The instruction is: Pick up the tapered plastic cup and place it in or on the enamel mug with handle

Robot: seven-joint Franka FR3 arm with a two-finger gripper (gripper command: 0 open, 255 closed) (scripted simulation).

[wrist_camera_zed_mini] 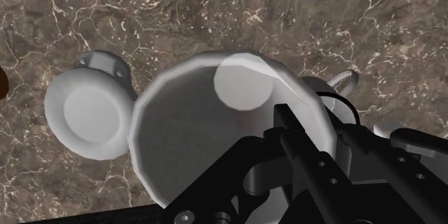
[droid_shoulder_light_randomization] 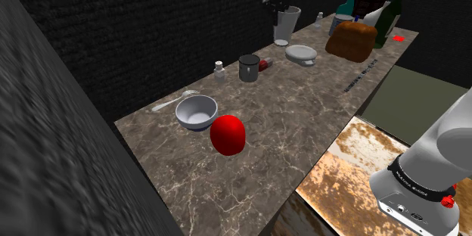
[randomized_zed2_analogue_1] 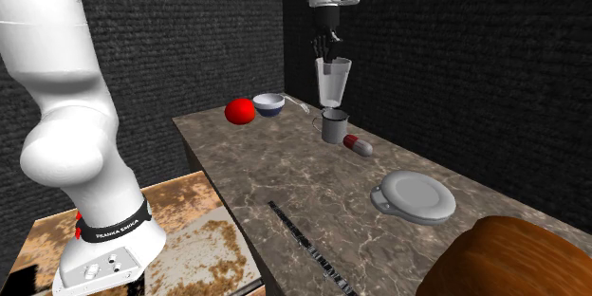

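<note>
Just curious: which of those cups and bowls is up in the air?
The pale tapered cup, clasped at its rim by the black gripper. The grey mug and the white bowl both stand on the marble counter.

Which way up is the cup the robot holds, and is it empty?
Upright and empty: the cup hangs mouth-up from the gripper, and the wrist view shows its bare bottom.
</note>
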